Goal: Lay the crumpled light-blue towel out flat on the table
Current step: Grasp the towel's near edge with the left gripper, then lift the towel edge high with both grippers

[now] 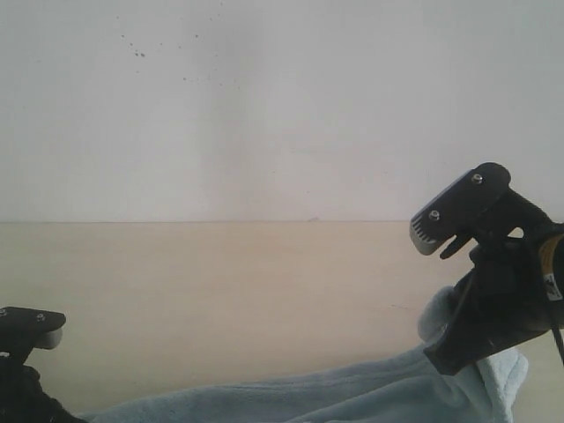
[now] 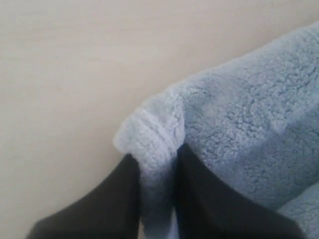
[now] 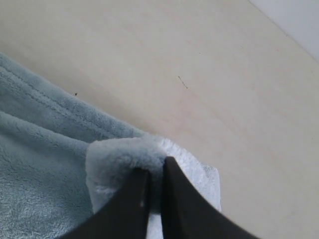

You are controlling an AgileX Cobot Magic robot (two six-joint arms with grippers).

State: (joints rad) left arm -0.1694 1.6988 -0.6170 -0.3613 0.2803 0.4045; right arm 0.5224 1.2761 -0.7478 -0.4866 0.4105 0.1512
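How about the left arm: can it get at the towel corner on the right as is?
Probably not: the left pincer is shut on its own towel corner, and the right pincer clamps that one.

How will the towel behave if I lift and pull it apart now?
Probably floppy: the towel droops from the right claw toward the table and bunches in the left claw. Likely light for its size, given the fluffy pile. Slipping seems unlikely, since both claws pinch folded cloth, but it may drag on the table.
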